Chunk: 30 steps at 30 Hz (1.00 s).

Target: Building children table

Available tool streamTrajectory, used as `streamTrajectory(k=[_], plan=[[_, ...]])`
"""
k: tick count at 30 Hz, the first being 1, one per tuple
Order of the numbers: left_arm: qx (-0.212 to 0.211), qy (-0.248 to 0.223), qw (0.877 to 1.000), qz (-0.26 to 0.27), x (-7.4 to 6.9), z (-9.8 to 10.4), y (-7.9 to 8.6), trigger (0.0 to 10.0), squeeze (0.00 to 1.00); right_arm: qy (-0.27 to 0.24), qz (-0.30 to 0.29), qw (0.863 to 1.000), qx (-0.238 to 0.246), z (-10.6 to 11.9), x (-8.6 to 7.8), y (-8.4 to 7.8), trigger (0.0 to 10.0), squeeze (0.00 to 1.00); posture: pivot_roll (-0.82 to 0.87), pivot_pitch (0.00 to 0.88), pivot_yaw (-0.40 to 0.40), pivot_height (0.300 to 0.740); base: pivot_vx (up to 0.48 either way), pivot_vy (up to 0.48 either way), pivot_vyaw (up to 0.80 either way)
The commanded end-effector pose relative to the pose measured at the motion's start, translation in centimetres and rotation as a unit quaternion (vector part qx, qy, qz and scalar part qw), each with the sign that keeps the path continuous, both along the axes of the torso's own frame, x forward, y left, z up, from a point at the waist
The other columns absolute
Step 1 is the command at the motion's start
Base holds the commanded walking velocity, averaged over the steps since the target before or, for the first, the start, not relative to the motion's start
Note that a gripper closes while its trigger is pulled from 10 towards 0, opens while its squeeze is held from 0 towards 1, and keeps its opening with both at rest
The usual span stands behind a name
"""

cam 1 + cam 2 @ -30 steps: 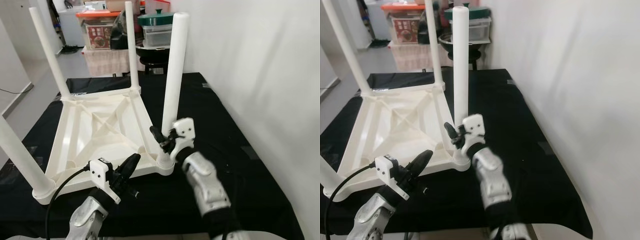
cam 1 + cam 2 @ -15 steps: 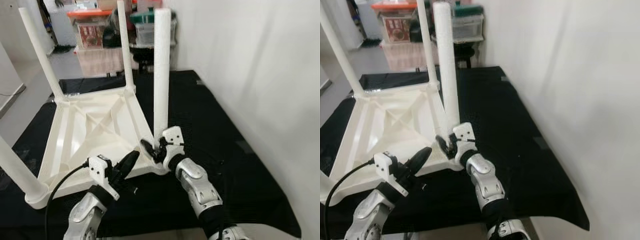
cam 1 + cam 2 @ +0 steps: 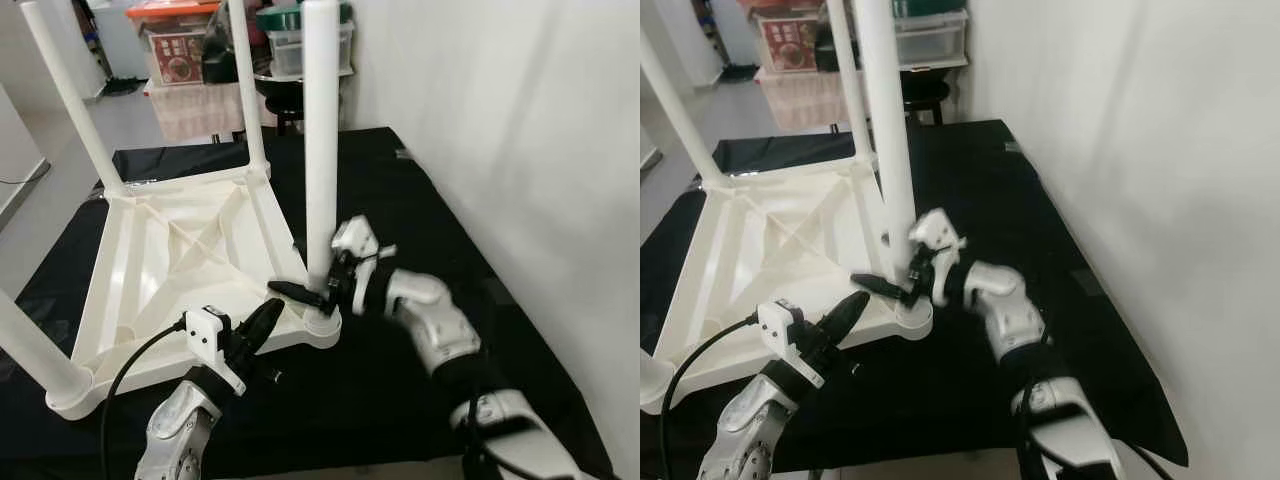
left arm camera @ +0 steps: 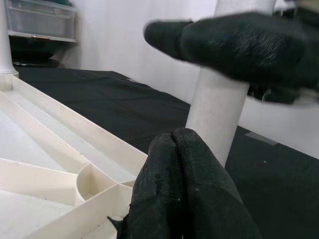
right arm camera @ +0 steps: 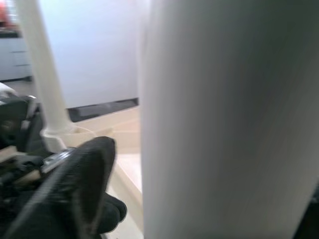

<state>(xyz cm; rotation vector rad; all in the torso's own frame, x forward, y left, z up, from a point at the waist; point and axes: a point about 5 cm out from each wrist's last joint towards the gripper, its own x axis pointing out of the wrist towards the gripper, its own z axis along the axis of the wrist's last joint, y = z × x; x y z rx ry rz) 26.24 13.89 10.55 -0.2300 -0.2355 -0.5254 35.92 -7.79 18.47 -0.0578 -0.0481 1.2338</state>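
Observation:
A white plastic children's table [image 3: 190, 250] lies upside down on a black cloth. Its near-right leg [image 3: 320, 140] stands upright in the corner socket [image 3: 322, 322]. My right gripper [image 3: 314, 289] reaches in from the right and is open around this leg just above the socket, with one black finger [image 3: 293, 291] crossing in front of it. In the right wrist view the leg [image 5: 224, 119] sits close between the fingers. My left gripper [image 3: 268, 318] is shut and holds nothing; it hovers at the table's front edge, just left of that socket, with its fingertips [image 4: 179, 149] pressed together.
Three more legs stand up at the other corners: far left [image 3: 70, 100], far right [image 3: 245, 90], near left [image 3: 30, 340]. A white wall [image 3: 520, 150] runs along the right. Storage boxes [image 3: 185, 45] and a stool stand behind the cloth's far edge.
The camera has shifted. My right forearm has swung round and now meets the leg from the right, not from the front. The leg looks more upright. The left gripper has hardly moved.

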Motion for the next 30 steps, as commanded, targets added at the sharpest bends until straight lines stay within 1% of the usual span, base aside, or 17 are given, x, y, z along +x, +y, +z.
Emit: streamTrajectory(k=[1, 6, 12, 13, 15, 16, 17, 19, 20, 21, 22, 23, 24, 25, 27, 28, 30], plan=[[0.001, 0.003, 1.000, 0.007, 0.1, -0.2, 0.3, 10.0, 0.00, 0.023, 0.018, 1.000, 0.004, -0.8, 0.0, 0.1, 0.0, 0.00, 0.05, 0.000, -0.009, 0.740, 0.000, 0.000, 0.00], [0.003, 0.003, 1.000, 0.010, 0.0, -0.3, 0.4, 10.0, 0.00, 0.035, 0.036, 0.999, 0.007, -0.7, 0.0, -0.2, 0.0, 0.00, 0.05, 0.000, -0.007, 0.740, 0.000, 0.000, 0.00], [0.004, 0.003, 1.000, 0.010, 0.0, -0.3, 0.5, 10.0, 0.00, 0.036, 0.021, 0.999, 0.008, -1.2, -0.1, -0.8, 0.0, 0.00, 0.05, 0.000, -0.003, 0.740, 0.000, 0.000, 0.00], [0.004, 0.003, 1.000, 0.009, 0.0, -0.3, 0.5, 10.0, 0.00, 0.037, 0.013, 0.999, 0.006, -1.7, -0.3, -1.3, 0.0, 0.00, 0.05, 0.000, -0.002, 0.740, 0.000, 0.000, 0.00], [0.004, 0.004, 1.000, 0.009, -0.1, -0.3, 0.5, 10.0, 0.00, 0.037, 0.012, 0.999, 0.006, -2.1, -0.4, -1.7, 0.0, 0.00, 0.05, 0.000, -0.002, 0.740, 0.000, 0.000, 0.00], [0.003, 0.004, 1.000, 0.009, -0.1, -0.3, 0.5, 10.0, 0.00, 0.033, 0.006, 0.999, -0.008, -2.8, -0.6, -2.3, 0.0, 0.00, 0.04, 0.000, 0.000, 0.740, 0.000, 0.000, 0.00], [0.003, 0.004, 1.000, 0.009, -0.1, -0.3, 0.5, 10.0, 0.00, 0.033, 0.006, 0.999, -0.008, -2.8, -0.6, -2.3, 0.0, 0.00, 0.04, 0.000, 0.000, 0.740, 0.000, 0.000, 0.00], [0.002, 0.003, 1.000, 0.008, -0.3, -0.2, 0.5, 10.0, 0.00, 0.047, -0.062, 0.996, -0.041, -4.9, -1.2, -3.3, 0.0, 0.00, 0.04, 0.000, -0.011, 0.740, 0.000, 0.000, 0.00], [0.002, 0.003, 1.000, 0.008, -0.3, -0.2, 0.5, 10.0, 0.00, 0.047, -0.062, 0.996, -0.041, -4.9, -1.2, -3.3, 0.0, 0.00, 0.04, 0.000, -0.011, 0.740, 0.000, 0.000, 0.00], [0.001, 0.003, 1.000, 0.007, -0.4, -0.2, 0.5, 10.0, 0.00, 0.053, -0.199, 0.977, -0.064, -6.8, -1.5, -3.1, 0.0, 0.00, 0.04, 0.000, -0.018, 0.740, 0.000, 0.000, 0.00], [0.001, 0.003, 1.000, 0.007, -0.4, -0.2, 0.5, 10.0, 0.00, 0.053, -0.199, 0.977, -0.064, -6.8, -1.5, -3.1, 0.0, 0.00, 0.04, 0.000, -0.018, 0.740, 0.000, 0.000, 0.00], [0.001, 0.003, 1.000, 0.007, -0.5, -0.2, 0.5, 10.0, 0.00, 0.093, -0.288, 0.951, -0.058, -8.8, -3.3, -2.0, 0.0, 0.00, 0.03, 0.000, -0.008, 0.740, 0.000, 0.000, 0.00], [0.001, 0.003, 1.000, 0.007, -0.5, -0.2, 0.5, 10.0, 0.00, 0.093, -0.288, 0.951, -0.058, -8.8, -3.3, -2.0, 0.0, 0.00, 0.03, 0.000, -0.008, 0.740, 0.000, 0.000, 0.00], [0.001, 0.003, 1.000, 0.007, -0.5, -0.2, 0.6, 10.0, 0.00, 0.104, -0.340, 0.933, -0.058, -9.7, -4.7, -1.1, 0.0, 0.00, 0.03, 0.000, 0.002, 0.740, 0.000, 0.000, 0.00], [0.001, 0.003, 1.000, 0.007, -0.5, -0.2, 0.6, 10.0, 0.00, 0.104, -0.340, 0.933, -0.058, -9.7, -4.7, -1.1, 0.0, 0.00, 0.03, 0.000, 0.002, 0.740, 0.000, 0.000, 0.00], [0.001, 0.004, 1.000, 0.006, -0.5, -0.2, 0.6, 10.0, 0.00, 0.116, -0.362, 0.923, -0.055, -10.1, -5.3, -0.3, 0.0, 0.00, 0.02, 0.000, 0.014, 0.740, 0.000, 0.000, 0.00], [-0.002, 0.009, 1.000, -0.001, -0.4, -0.3, 0.5, 10.0, 0.00, 0.107, -0.353, 0.928, -0.058, -9.7, -4.6, 0.9, 0.0, 0.00, 0.02, 0.000, 0.012, 0.740, 0.000, 0.000, 0.00]])
